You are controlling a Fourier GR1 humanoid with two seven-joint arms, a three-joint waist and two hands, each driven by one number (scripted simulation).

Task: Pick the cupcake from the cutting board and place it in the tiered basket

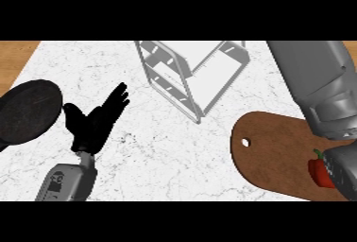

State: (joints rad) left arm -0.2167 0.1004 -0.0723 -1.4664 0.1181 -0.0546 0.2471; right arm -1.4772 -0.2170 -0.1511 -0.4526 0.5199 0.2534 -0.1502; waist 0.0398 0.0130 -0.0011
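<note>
The left hand [94,120] rests open, fingers straight, holding nothing. To its right stands the tiered basket [191,75], further right the cutting board [275,156]; cupcake and right hand's fingers cannot be seen.

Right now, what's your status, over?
Left hand open, resting, fingers straight. Right forearm over cutting board; hand hidden. Cupcake unseen. Red pepper on board; tiered basket beyond.
</note>
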